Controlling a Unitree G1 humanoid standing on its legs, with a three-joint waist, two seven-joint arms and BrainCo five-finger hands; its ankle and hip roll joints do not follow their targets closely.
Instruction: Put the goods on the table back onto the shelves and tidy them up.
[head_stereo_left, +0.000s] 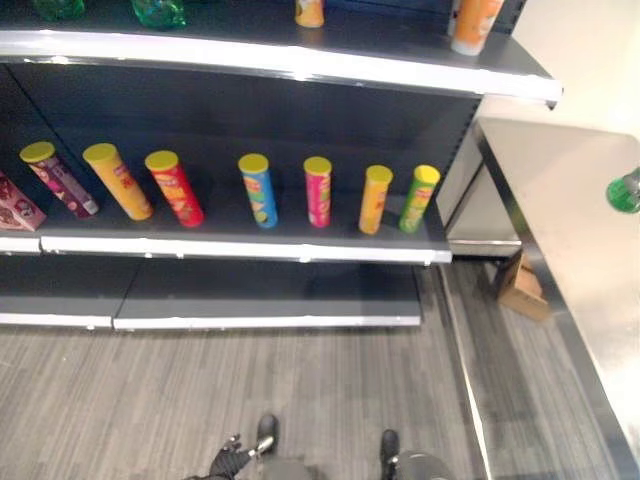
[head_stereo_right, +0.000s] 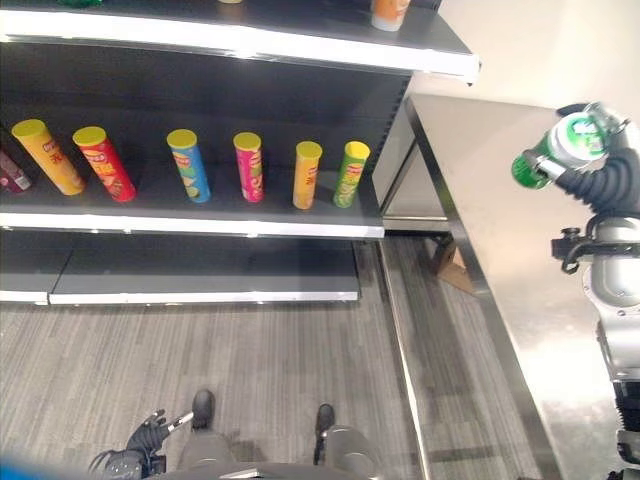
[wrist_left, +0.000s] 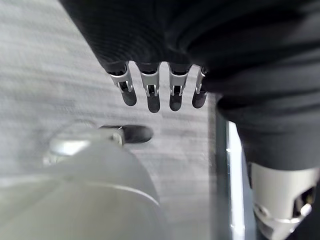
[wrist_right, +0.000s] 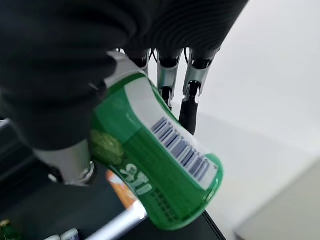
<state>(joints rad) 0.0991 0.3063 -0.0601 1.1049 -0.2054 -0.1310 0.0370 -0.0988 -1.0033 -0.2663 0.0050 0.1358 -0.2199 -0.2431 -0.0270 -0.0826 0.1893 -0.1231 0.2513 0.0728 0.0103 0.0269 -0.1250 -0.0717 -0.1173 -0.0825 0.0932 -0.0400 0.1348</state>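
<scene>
Since the right hand (head_stereo_right: 585, 165) has its fingers wrapped round the green bottle (head_stereo_right: 555, 150), held tilted above the desk (head_stereo_right: 480, 200) beside the shelves (head_stereo_right: 230, 225), I'd guess it's headed for shelving, while the left hand (wrist_left: 160, 92) hangs empty, fingers straight.

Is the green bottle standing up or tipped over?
Roughly upright, leaning a little. The right hand grips the green bottle in the air above the table.

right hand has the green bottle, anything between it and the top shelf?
Nothing visible. The right hand holds the green bottle in the air over the steel table, beside the top shelf's open end. An orange bottle stands near that end.
</scene>
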